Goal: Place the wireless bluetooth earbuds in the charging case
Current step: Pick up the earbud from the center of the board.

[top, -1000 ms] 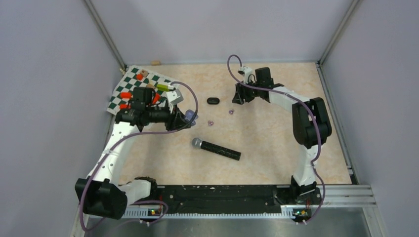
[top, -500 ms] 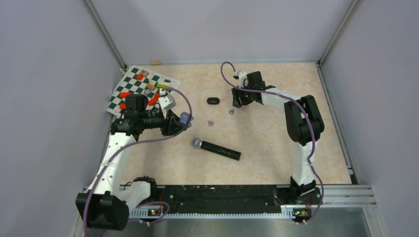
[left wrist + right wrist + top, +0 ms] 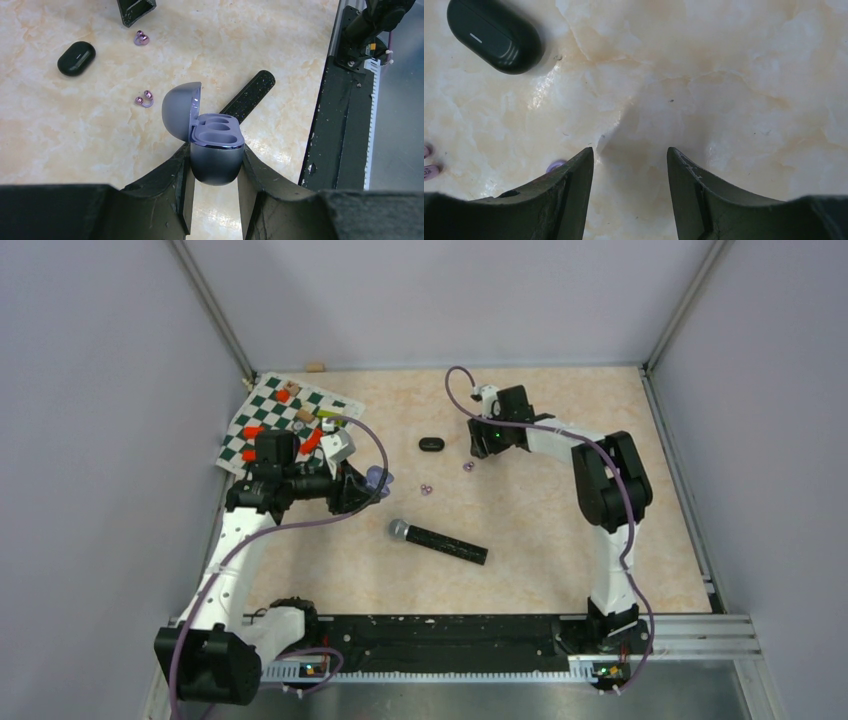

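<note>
Left claw (image 3: 215, 159) grips the open purple case (image 3: 218, 131) over the bench (image 3: 75, 145); right claw (image 3: 630, 159) gapes empty beside a purple earbud (image 3: 555, 165).

On the left side of the beige marble-pattern table (image 3: 560, 520), the rounded purple plastic charging case (image 3: 216, 160) sits between the fingers of the left gripper (image 3: 362, 483). Behind it, in the far left corner, lies the green-and-white checkered mat (image 3: 264, 407), with small coloured blocks (image 3: 283, 395) on it. Near the case, to its right, lies one small purple earbud (image 3: 427, 488); a second purple earbud (image 3: 468, 466) lies further right, just beside the right gripper (image 3: 630, 152). The black oval closed case (image 3: 431, 444) lies behind these two, between them. The black cylindrical microphone (image 3: 438, 542) lies in front, toward the arm bases.
</note>
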Robot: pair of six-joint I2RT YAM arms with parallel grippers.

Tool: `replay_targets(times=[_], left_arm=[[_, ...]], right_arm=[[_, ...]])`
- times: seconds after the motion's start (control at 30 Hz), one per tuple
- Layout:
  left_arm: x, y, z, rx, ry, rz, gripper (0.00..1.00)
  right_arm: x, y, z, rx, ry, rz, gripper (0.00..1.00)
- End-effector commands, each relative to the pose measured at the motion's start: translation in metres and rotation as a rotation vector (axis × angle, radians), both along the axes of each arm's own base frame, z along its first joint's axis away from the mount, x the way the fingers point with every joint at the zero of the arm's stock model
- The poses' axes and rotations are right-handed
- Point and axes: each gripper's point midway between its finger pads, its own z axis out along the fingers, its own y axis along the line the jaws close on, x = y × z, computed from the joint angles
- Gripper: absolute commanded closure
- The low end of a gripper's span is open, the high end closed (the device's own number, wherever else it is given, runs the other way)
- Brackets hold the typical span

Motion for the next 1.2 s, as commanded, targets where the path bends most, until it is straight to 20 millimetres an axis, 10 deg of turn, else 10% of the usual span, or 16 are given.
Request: replay_targets(times=[0.0,1.17], left_arm=[[0.001,-0.002,0.007,-0.032,-0.034,-0.021,1.0],[0.001,0.002,0.011,-0.053,-0.042,-0.012,1.0]], right_arm=[[-0.001,0.019,-0.001,0.012,0.006,0.047,0.44],[-0.046,0.034,0.019,0.001,0.055,0.296,0.62]])
